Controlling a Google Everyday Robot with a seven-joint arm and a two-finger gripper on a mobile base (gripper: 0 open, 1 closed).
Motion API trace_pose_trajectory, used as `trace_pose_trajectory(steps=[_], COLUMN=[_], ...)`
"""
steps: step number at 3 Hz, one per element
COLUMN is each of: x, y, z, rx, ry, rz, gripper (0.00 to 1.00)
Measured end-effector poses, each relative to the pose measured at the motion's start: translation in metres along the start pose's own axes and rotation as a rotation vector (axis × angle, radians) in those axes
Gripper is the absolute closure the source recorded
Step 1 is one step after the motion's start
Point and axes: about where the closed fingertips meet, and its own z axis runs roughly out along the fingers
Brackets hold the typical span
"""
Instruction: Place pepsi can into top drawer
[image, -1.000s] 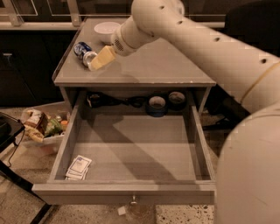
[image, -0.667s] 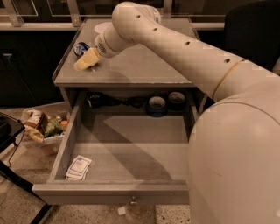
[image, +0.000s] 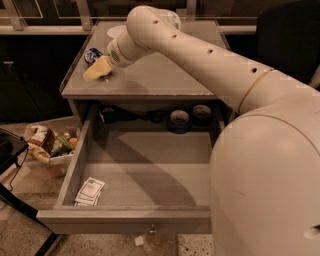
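The pepsi can (image: 92, 53) lies on its side at the far left of the grey table top (image: 160, 75); only its dark-blue end shows above my gripper. My gripper (image: 97, 69) hangs low over the table top, just in front of the can and right beside it. The arm (image: 200, 50) reaches in from the right across the table. The top drawer (image: 145, 165) is pulled wide open below, with its small knob (image: 151, 230) on the front panel. The white bowl (image: 116, 31) at the back is mostly hidden behind the arm.
Small paper packets (image: 90, 191) lie in the drawer's front left corner. Dark round objects (image: 179, 119) sit at the drawer's back. A bin of snack bags (image: 50, 142) stands on the floor to the left. My own body (image: 270, 190) fills the right side.
The arm has swung left across the table top. The gripper has gone from the table's middle-left to just in front of the can. The can and drawer have not moved.
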Motion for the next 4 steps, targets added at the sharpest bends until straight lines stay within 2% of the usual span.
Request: trace_pose_trajectory(steps=[2,3,4], x=[-0.01,-0.013,-0.015], y=[-0.025,-0.03,-0.033], z=[0.057,0.081,0.099], rx=[0.006,0.011,0.011], ry=[-0.088,-0.106,-0.112], rz=[0.079,0.116,0.145], gripper=[0.0,0.0,0.19])
